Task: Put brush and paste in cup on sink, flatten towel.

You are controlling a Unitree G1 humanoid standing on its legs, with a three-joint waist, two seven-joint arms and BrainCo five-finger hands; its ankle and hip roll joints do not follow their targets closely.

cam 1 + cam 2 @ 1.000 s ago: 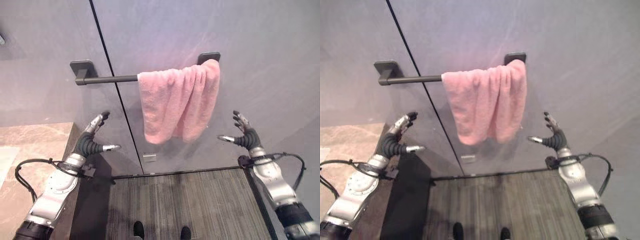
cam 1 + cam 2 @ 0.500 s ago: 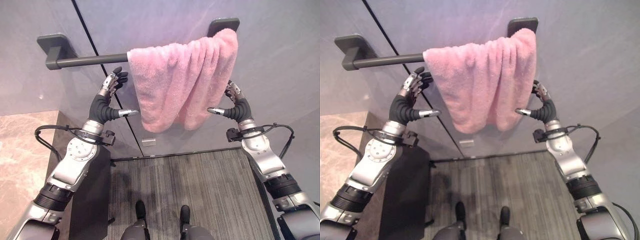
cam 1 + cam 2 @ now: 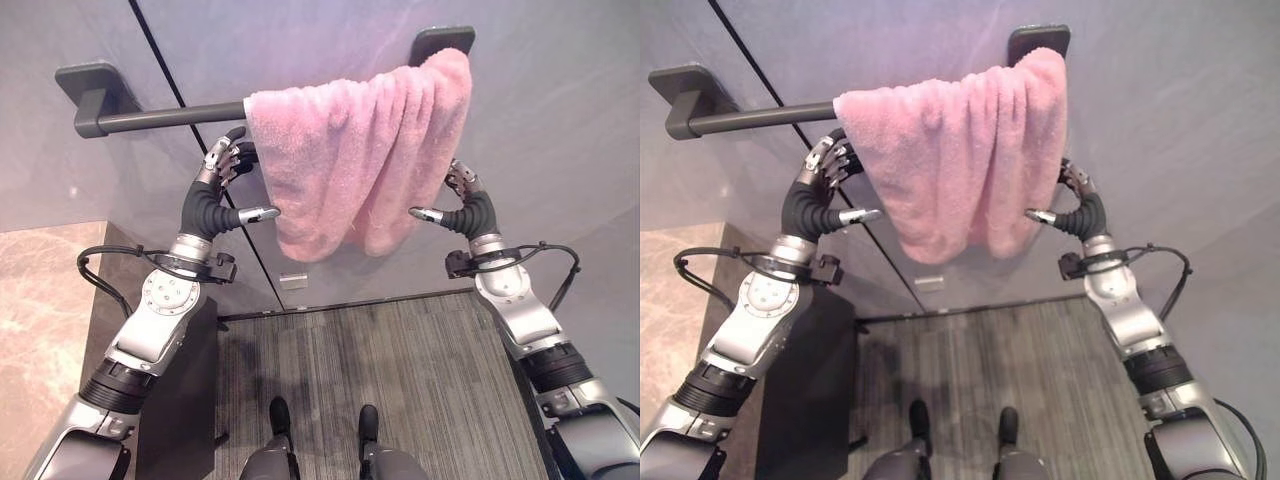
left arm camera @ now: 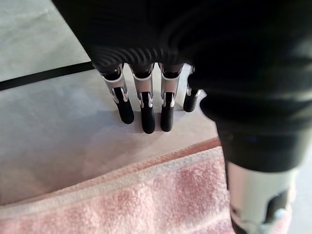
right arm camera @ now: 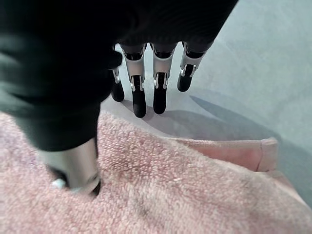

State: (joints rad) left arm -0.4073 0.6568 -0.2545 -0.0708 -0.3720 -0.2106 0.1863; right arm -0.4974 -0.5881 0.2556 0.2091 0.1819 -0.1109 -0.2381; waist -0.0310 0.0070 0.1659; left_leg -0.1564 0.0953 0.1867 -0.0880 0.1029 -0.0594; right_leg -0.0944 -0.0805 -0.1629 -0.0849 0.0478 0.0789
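Both hands have moved forward over the last second and closed in on the bunched pink terry towel [image 3: 355, 150], one on each flank. Nearest me, the left hand [image 3: 222, 185] has its fingers straight behind the towel's left edge, thumb out in front, clutching nothing. The right hand [image 3: 462, 205] mirrors it at the right edge, loose too, its thumb seemingly brushing the pile, though that is hard to tell. Beyond them, the towel hangs crowded toward the right end of the dark metal wall rail [image 3: 150, 118], whose length runs left to right, so it must spread leftward.
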